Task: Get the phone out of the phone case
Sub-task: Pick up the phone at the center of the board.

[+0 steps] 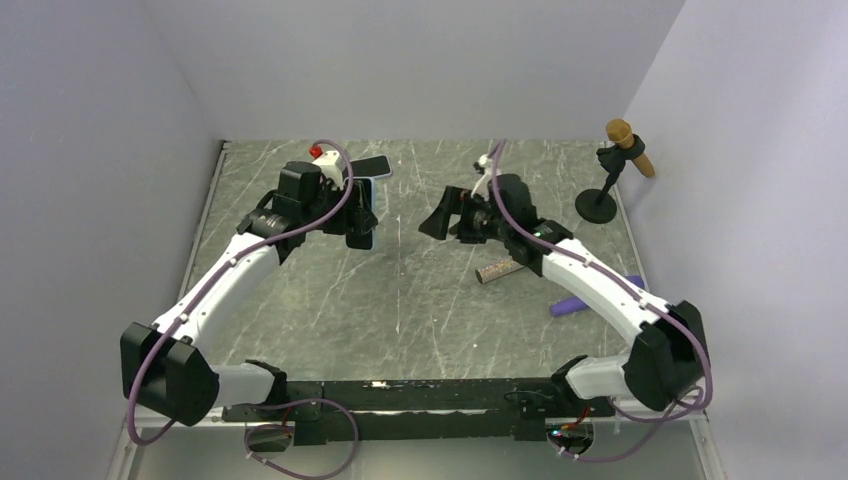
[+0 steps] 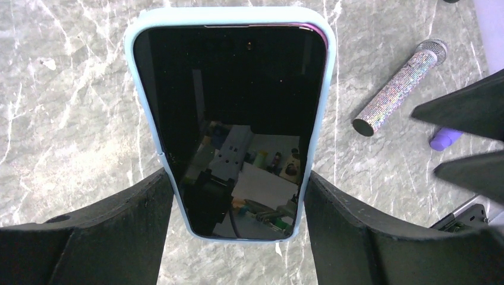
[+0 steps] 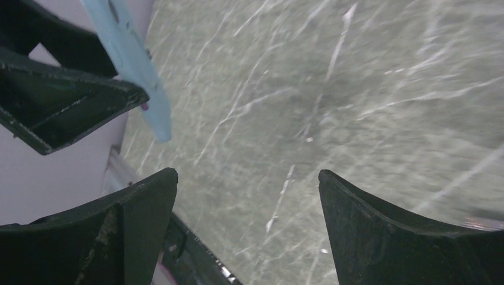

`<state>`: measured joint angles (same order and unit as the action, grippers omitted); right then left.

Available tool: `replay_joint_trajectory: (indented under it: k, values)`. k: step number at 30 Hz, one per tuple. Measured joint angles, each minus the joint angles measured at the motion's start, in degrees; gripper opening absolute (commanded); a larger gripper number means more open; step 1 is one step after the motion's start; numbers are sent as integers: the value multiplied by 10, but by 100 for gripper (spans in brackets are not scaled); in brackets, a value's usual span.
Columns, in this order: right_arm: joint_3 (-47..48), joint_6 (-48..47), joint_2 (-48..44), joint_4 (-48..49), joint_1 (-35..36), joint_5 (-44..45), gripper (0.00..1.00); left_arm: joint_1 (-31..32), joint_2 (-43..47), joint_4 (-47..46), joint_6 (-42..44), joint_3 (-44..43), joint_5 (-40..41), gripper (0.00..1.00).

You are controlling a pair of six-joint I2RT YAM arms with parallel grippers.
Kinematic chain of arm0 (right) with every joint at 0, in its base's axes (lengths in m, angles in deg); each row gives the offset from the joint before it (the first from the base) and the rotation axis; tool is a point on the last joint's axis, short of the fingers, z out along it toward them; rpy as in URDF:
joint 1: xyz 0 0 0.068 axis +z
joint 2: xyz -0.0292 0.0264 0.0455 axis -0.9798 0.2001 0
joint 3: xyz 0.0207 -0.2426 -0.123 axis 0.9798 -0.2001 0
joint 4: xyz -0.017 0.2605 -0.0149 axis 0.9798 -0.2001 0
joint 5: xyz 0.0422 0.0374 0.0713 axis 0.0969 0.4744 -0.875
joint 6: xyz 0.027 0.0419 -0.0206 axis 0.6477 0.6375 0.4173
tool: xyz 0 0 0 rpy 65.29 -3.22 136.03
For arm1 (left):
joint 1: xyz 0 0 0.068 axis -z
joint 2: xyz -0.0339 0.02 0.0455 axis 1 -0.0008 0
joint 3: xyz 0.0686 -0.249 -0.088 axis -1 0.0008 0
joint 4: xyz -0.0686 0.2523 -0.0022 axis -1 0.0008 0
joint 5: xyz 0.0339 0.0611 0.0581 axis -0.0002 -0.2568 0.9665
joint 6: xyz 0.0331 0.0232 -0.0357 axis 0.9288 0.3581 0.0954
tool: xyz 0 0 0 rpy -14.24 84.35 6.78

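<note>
A black-screened phone [image 2: 232, 107] sits in a light blue case [image 2: 138, 83]. My left gripper [image 2: 238, 196] is shut on the case's two long edges near its lower end and holds it above the table. In the top view the cased phone [image 1: 362, 212] hangs at the left gripper [image 1: 355, 215]. My right gripper [image 1: 445, 215] is open and empty, a short way right of the phone, its fingers pointing toward it. In the right wrist view the case's blue edge [image 3: 128, 53] shows at upper left, apart from my open right gripper [image 3: 246, 178].
A second dark phone [image 1: 372, 166] lies behind the left gripper. A glittery silver microphone [image 2: 398, 86] and a purple object [image 2: 446, 138] lie on the marble table under the right arm. A brown microphone on a black stand [image 1: 610, 180] is at the back right.
</note>
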<state>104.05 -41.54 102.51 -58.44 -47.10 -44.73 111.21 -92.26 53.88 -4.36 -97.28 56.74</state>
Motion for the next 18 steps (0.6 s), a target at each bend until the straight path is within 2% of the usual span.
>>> replay_joint_trajectory:
  k: [9,13,18]
  values:
    - [-21,33,99,138,122,-12,78,0,13,0,-22,24,3,0]
    - [-21,38,113,163,130,6,77,-1,19,-2,-25,24,-2,0]
    - [6,49,114,143,106,54,74,0,19,-8,-25,25,-19,0]
